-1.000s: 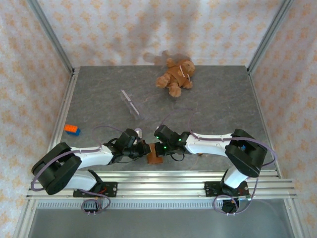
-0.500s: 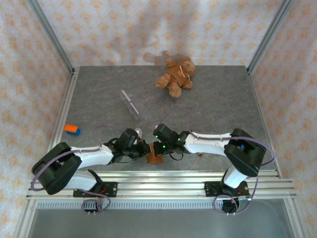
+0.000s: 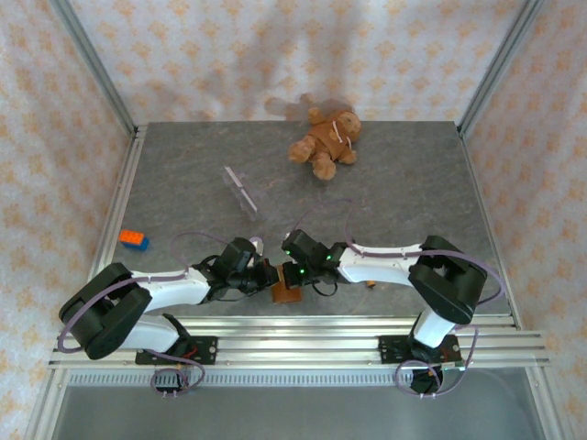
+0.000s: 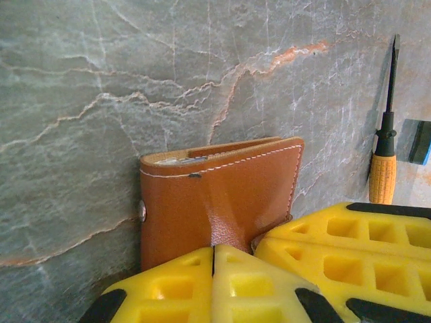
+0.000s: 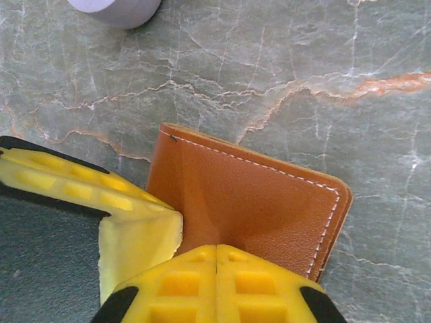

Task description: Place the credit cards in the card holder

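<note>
A pale sliver (image 4: pixel 172 160) shows between the folded leaves, too thin to identify or count. One card holder (image 4: pixel 219 192) lies closed just ahead of both sets of fingertips, its near edge cut off beneath them. It is tan-brown leather with white stitching and a snap stud (image 4: pixel 142 210). The left gripper (image 4: pixel 213 252) is pinched on a crease of its leather. The right gripper (image 5: pixel 215 250) has its pads pressed together at the holder's edge — whether leather sits between them I cannot tell.
</note>
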